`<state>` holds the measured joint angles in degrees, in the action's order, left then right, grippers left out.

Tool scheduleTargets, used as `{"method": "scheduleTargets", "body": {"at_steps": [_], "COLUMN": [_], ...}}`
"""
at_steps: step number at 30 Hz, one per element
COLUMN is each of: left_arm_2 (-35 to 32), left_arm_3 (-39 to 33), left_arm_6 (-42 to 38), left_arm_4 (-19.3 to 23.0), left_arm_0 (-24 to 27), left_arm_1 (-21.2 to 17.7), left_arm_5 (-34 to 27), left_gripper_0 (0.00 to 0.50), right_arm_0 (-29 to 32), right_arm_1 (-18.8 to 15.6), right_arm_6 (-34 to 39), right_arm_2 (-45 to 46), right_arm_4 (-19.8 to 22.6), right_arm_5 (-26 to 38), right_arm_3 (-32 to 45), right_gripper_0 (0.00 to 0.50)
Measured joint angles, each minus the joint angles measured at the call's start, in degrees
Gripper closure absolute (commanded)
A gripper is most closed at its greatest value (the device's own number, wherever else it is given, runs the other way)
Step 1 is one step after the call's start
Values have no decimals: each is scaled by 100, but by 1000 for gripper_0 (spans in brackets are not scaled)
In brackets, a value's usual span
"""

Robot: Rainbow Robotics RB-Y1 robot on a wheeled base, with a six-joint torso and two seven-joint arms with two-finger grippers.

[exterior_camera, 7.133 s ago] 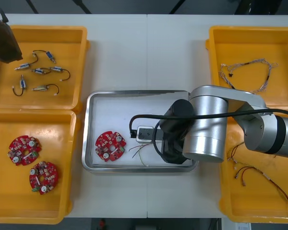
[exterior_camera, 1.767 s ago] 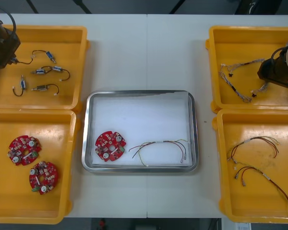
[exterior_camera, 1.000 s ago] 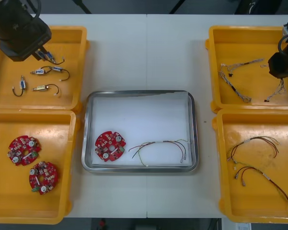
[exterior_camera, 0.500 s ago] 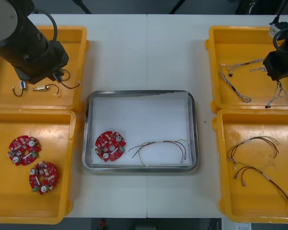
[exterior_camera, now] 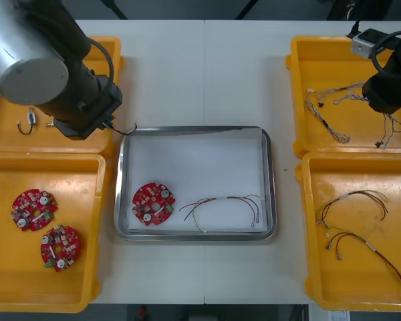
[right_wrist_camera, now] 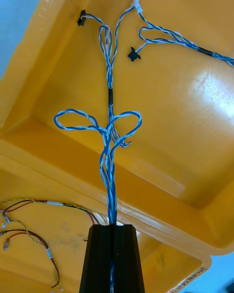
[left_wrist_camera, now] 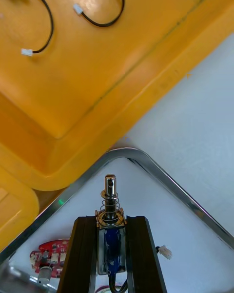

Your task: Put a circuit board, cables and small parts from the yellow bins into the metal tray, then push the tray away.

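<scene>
My left gripper [left_wrist_camera: 111, 227] is shut on a small metal part [left_wrist_camera: 109, 210] with a spring and a blue body. It hangs above the far left corner of the metal tray [left_wrist_camera: 146, 162]. From the front, the left gripper [exterior_camera: 99, 124] sits at that corner of the tray [exterior_camera: 194, 129], and the part's black wire [exterior_camera: 128, 128] trails out. A red circuit board [exterior_camera: 154, 203] and a red and yellow cable [exterior_camera: 224, 203] lie in the tray. My right gripper [right_wrist_camera: 112, 232] is shut on a twisted blue and white cable [right_wrist_camera: 110, 141] that hangs over the far right bin [right_wrist_camera: 175, 102]. From the front, the right gripper [exterior_camera: 386, 95] holds that cable [exterior_camera: 387, 128].
A second blue and white cable [exterior_camera: 326, 107] lies in the far right bin. Red and yellow cables [exterior_camera: 357, 200] lie in the near right bin. Two circuit boards [exterior_camera: 33, 208] are in the near left bin, and small metal parts [exterior_camera: 28, 121] in the far left bin [exterior_camera: 113, 67].
The left arm has swung from the far left bin to the tray's corner with the small part in its grip. The right gripper has raised the blue and white cable a little.
</scene>
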<state>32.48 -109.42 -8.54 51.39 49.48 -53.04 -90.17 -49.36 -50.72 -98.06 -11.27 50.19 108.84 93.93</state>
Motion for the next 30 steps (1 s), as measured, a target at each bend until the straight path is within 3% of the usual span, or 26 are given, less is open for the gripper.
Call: {"method": "scheduleTargets", "body": {"at_steps": [7, 18, 30], "left_arm_2": [591, 1074, 1520], "left_arm_3": [-41, -42, 79], "left_arm_6": [-105, -623, -626], "left_arm_4": [-569, -1461, -2226], "left_arm_0": [-1, -216, -456], "left_arm_1": [435, 992, 1181], "left_arm_5": [0, 8, 489], "left_gripper_0": [500, 500, 500], "right_arm_0": [0, 0, 0], "right_arm_1": [-2, 14, 86], "right_arm_6": [-935, -1289, -1289], "right_arm_2": [0, 0, 0], "right_arm_4": [104, 118, 64], "right_arm_5": [1, -8, -28], "right_arm_3": [351, 620, 620], "right_gripper_0": [500, 500, 500]}}
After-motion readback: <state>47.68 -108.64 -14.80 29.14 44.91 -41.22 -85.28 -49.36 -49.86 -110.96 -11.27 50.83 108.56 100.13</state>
